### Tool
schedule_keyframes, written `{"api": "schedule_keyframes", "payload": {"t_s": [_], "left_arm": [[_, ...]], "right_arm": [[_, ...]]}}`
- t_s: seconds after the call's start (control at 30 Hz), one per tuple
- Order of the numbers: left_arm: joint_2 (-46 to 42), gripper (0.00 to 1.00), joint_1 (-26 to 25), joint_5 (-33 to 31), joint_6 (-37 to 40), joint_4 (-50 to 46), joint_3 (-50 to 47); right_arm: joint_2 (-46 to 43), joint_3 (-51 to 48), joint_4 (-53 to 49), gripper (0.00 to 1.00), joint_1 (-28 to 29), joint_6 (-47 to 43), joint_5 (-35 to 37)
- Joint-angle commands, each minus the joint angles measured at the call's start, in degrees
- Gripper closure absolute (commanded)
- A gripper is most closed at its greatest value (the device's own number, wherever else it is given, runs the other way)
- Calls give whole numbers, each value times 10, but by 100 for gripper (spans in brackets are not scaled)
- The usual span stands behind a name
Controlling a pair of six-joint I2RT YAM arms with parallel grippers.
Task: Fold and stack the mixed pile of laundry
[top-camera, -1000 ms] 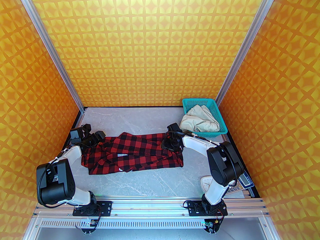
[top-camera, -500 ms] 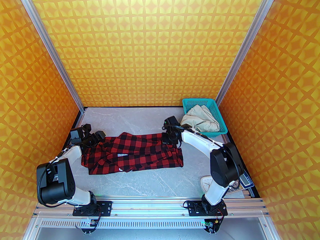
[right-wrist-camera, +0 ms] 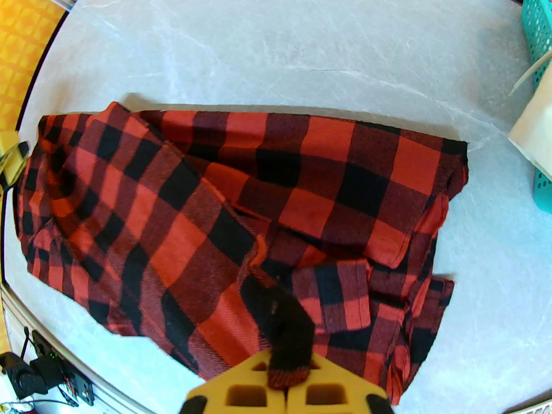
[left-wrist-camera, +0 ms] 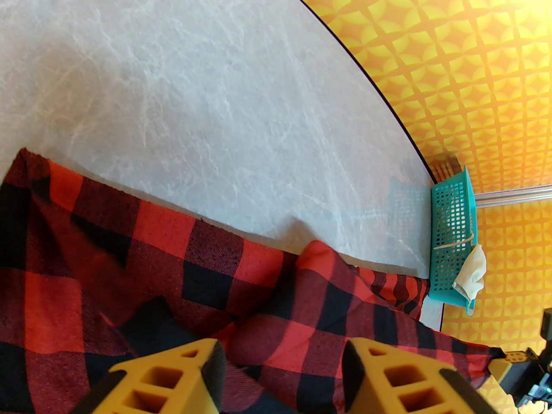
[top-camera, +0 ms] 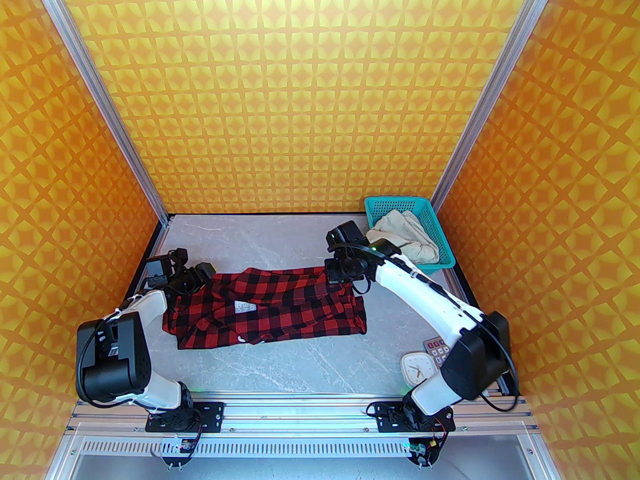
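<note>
While the right gripper [right-wrist-camera: 286, 388] clamps a right-end fold of the red-and-black checked cloth shirt [right-wrist-camera: 276, 196], the left gripper [left-wrist-camera: 282, 373] stands parted over the left end.

My left arm [top-camera: 150, 310], at seven o'clock from above, and my right arm [top-camera: 425, 295], at four o'clock, have smooth white shells on the long links and bulky black motor housings at the joints. Thin black cables run along them, held by white ties. Each stands on a black screwed base plate [top-camera: 210, 414]. My left gripper [left-wrist-camera: 280, 352] and right gripper [right-wrist-camera: 286, 373] have yellow-orange fingers [left-wrist-camera: 164, 382] with rectangular hollows and black inner pads.
</note>
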Motion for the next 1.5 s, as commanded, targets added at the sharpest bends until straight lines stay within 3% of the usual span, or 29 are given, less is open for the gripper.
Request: {"api": "schedule_keyframes", "payload": {"t_s": [0.0, 0.37, 0.53, 0.67, 0.9, 1.17, 1.47], "left_arm": [[10, 50, -9, 9, -3, 12, -2], [17, 50, -15, 9, 4, 8, 13], [9, 50, -15, 9, 1, 14, 8], [-7, 50, -14, 8, 5, 14, 2], [-34, 51, -14, 6, -7, 31, -12], [-38, 51, -11, 6, -5, 25, -2], [-35, 50, -13, 8, -1, 27, -6]], "right_arm": [[-11, -14, -19, 100, 12, 0, 16], [80, 76, -48, 98, 15, 28, 55], [119, 75, -44, 100, -26, 95, -11], [91, 24, -11, 100, -55, 156, -55], [14, -51, 11, 100, -49, 225, -114], [-43, -85, -7, 100, 12, 252, -107], [-108, -156, -5, 100, 39, 292, -90]]}}
